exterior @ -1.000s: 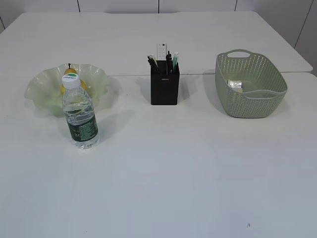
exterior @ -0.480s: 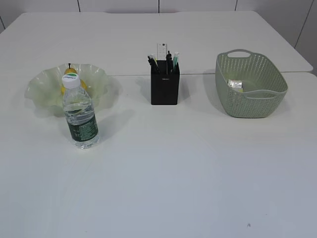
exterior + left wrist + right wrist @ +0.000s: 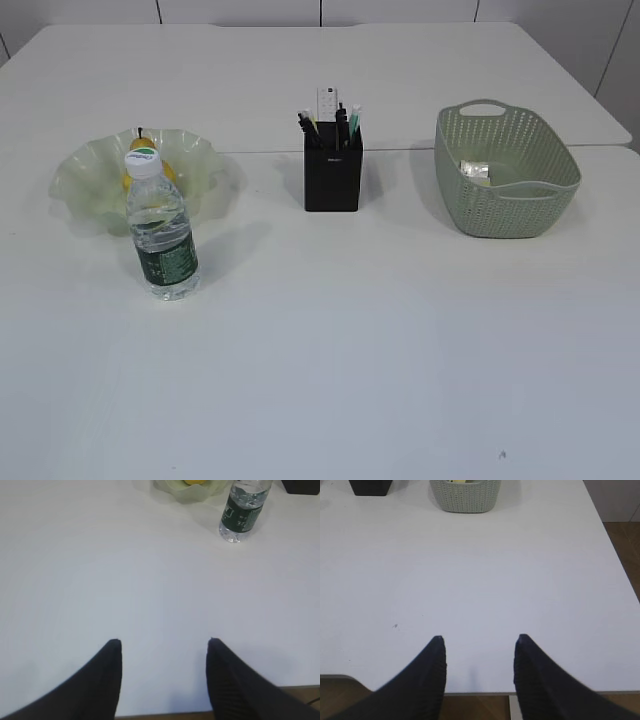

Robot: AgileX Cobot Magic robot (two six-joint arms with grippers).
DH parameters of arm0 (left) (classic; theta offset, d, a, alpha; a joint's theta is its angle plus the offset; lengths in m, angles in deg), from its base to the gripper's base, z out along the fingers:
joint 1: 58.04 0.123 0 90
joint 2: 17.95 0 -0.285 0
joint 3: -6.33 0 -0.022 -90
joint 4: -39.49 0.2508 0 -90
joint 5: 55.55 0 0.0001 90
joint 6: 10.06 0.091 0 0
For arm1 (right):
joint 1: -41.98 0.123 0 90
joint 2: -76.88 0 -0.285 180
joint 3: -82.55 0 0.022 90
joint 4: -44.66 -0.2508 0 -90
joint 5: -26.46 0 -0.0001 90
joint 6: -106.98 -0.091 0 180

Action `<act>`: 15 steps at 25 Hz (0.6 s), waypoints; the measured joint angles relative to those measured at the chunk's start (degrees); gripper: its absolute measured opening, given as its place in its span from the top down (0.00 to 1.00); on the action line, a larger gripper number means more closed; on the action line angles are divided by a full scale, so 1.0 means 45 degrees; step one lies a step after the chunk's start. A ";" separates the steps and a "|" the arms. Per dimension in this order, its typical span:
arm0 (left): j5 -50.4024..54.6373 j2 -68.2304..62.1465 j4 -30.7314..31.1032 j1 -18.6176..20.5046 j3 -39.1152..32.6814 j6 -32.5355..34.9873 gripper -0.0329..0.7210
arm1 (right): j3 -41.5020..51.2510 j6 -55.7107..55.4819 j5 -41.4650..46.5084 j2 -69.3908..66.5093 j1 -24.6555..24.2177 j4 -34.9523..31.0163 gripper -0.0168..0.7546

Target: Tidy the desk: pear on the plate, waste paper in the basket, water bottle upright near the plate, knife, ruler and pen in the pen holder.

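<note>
The yellow pear (image 3: 142, 146) lies in the ruffled pale green plate (image 3: 85, 175) at the left. In front of the plate the water bottle (image 3: 160, 228) stands upright. The black pen holder (image 3: 332, 178) in the middle holds the clear ruler (image 3: 326, 101) and dark pens; I cannot pick out the knife among them. Waste paper (image 3: 475, 170) lies inside the sage green basket (image 3: 505, 215) at the right. My left gripper (image 3: 165, 642) hangs open and empty over the desk's near edge. My right gripper (image 3: 479, 639) is open and empty there too. Neither arm shows in the exterior view.
The white desk (image 3: 350, 340) is joined to a second tabletop behind, with a seam running behind the holder. In the right wrist view the desk's right edge (image 3: 615, 570) drops to a wooden floor. The bottle (image 3: 245, 507) shows far ahead in the left wrist view.
</note>
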 joint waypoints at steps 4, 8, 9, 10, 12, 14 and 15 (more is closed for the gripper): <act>-0.0707 0.0000 0.0072 0.0000 -0.0179 0.0085 0.45 | 0.0245 0.0000 -0.0184 0.0000 0.0000 0.0416 0.54; -0.0949 0.0000 0.0070 0.0000 -0.0286 0.0274 0.45 | 0.0383 0.0000 -0.0637 0.0000 0.0000 0.0450 0.54; -0.1080 0.0000 0.0070 0.0000 -0.0317 0.0317 0.45 | 0.0468 0.0000 -0.0832 0.0000 0.0000 0.0450 0.54; -0.1219 0.0000 0.0070 0.0000 -0.0369 0.0367 0.45 | 0.0575 0.0000 -0.0997 0.0000 0.0000 0.0450 0.54; -0.1331 0.0000 0.0045 0.0000 -0.0496 0.0465 0.45 | 0.0779 0.0000 -0.1296 0.0000 0.0000 0.0450 0.54; -0.1388 0.0000 0.0024 0.0000 -0.0527 0.0484 0.45 | 0.0805 0.0000 -0.1324 0.0000 0.0000 0.0450 0.54; -0.1388 0.0000 0.0024 0.0000 -0.0527 0.0492 0.45 | 0.0805 0.0000 -0.1342 0.0000 0.0000 0.0426 0.54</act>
